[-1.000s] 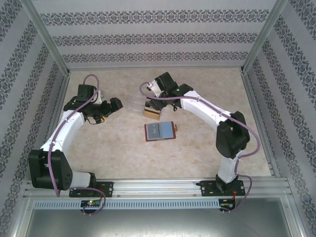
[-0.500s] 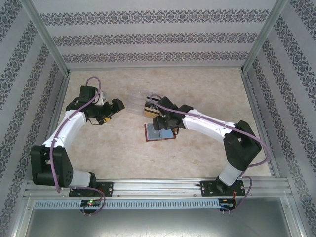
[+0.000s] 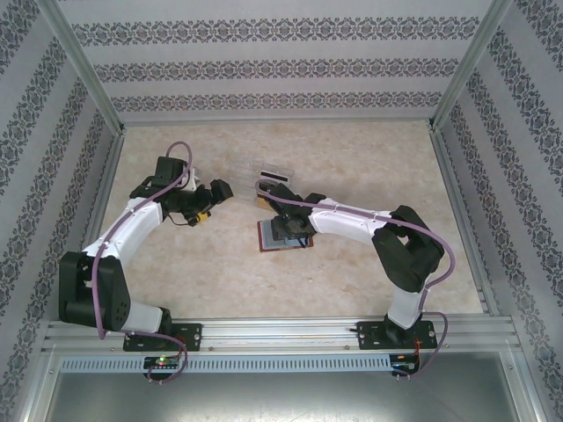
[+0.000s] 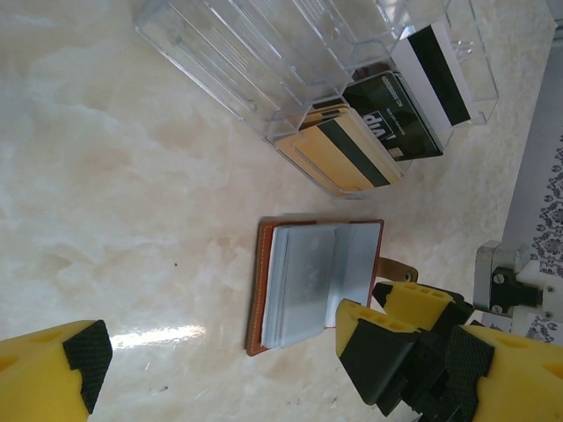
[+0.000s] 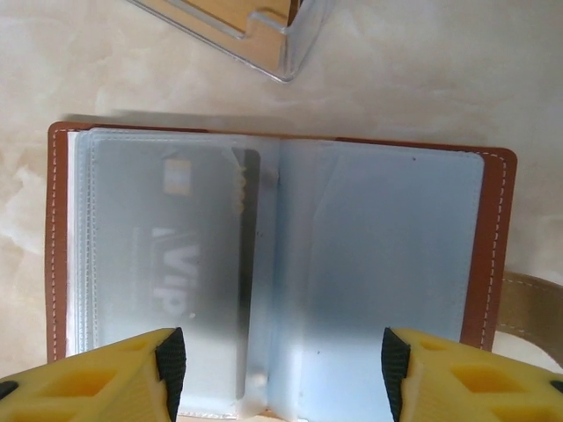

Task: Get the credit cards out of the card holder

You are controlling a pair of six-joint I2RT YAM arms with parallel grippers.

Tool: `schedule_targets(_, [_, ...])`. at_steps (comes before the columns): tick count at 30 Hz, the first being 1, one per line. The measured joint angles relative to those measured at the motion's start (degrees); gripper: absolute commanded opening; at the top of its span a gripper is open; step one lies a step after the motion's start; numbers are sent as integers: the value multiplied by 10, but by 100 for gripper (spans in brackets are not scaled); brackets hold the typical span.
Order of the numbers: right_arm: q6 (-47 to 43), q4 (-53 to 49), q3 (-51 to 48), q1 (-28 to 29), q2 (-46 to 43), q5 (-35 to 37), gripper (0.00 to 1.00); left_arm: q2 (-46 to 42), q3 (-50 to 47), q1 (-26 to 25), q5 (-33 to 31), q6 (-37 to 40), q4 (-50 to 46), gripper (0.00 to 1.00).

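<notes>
left gripper (image 3: 212,201): jaws spread wide, nothing between them, touching nothing. It hangs over bare table (image 3: 369,158) left of centre, pointed right toward the work area and well apart from the holder. On its wrist cam, one yellow finger (image 4: 44,378) with a black pad sits at lower left, with only tabletop beneath it.

Middle, far side: clear acrylic box (image 4: 229,53), lying at an angle to the table edges. Three cards stand in its compartments: gold card (image 4: 347,158) with a dark stripe, black card (image 4: 391,114) marked VIP, and white card (image 4: 435,66) with a black stripe.

card holder (image 4: 303,290): flat on the table just on the near side of the box, close to it but not touching. Brown leather cover, lying open with frosted plastic sleeves facing up. The left page has a sleeved card (image 5: 167,255) in it; VIP lettering and a chip show through the plastic. A tan strap (image 5: 532,303) sticks out from the right edge.

right gripper (image 5: 283,365): directly over the open holder, jaws wide. One finger is over the left page and the other over the right, both at the near edge, straddling the centre fold. It grips nothing. Can't tell whether the pads touch the plastic or sit just above it.

right arm (image 3: 347,215) reaches in low from the right. In the top view its wrist covers most of the holder, so only the holder's left and near edges show there. Bare table lies between the left gripper and the holder.
</notes>
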Motion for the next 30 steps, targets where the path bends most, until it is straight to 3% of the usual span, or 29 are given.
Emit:
schedule_targets(19, [14,27,-22,0,30,15,55,81,0,-94,7,-45,59,91])
schedule_targets(26, [20,59,-50,-1,15,15,54,145,6,-140,22,-53,74,77])
schedule_targets(30, [21,73,-61,-3,9,12,53,168,17,-157,32,-59,87,60])
